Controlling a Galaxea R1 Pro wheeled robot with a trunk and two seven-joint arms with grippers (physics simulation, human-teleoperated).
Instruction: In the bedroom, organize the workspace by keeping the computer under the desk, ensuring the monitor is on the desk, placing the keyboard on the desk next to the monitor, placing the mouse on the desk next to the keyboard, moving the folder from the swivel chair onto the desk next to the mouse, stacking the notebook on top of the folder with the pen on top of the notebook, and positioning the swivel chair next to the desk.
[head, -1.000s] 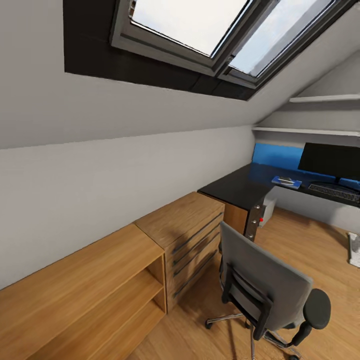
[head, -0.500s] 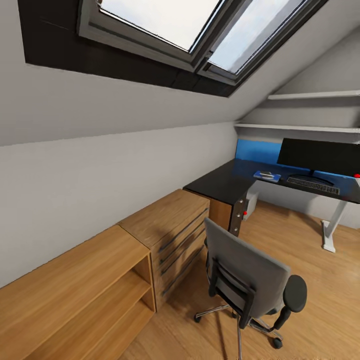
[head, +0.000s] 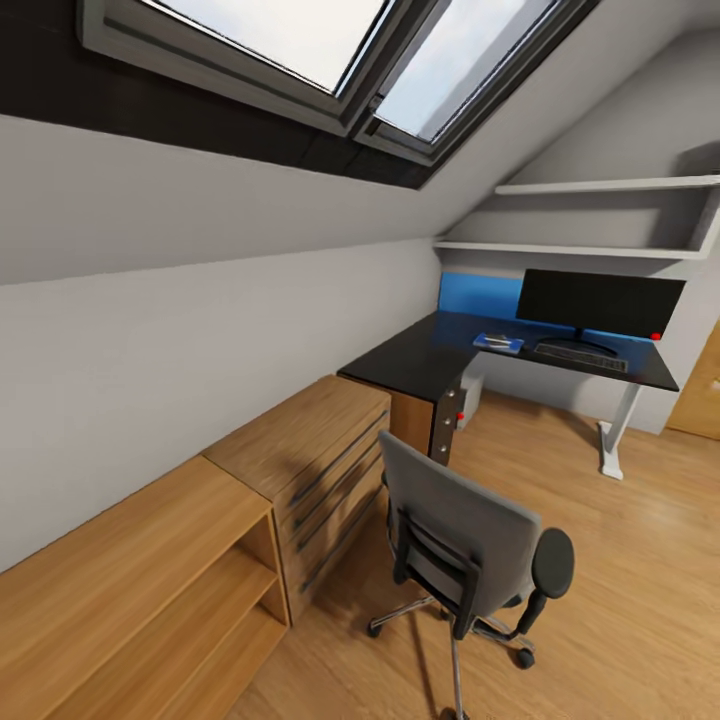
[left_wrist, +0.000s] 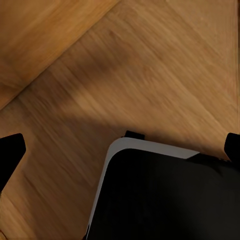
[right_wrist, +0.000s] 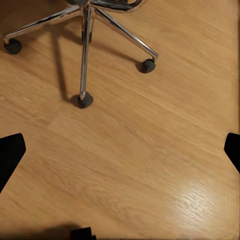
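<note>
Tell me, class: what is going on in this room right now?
Nothing is being handled. The robot is on the wood floor, looking across at the desk. The monitor, keyboard and folder are on the desk, something small lying on the folder. The computer sits under it. The chair stands apart from the desk, near the wooden drawers. Both grippers, the left and right, are open over the floor.

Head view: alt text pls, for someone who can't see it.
A grey swivel chair stands on the wood floor, apart from a black L-shaped desk that carries a monitor, keyboard and blue folder. Light-wood drawers line the wall under skylights.
</note>
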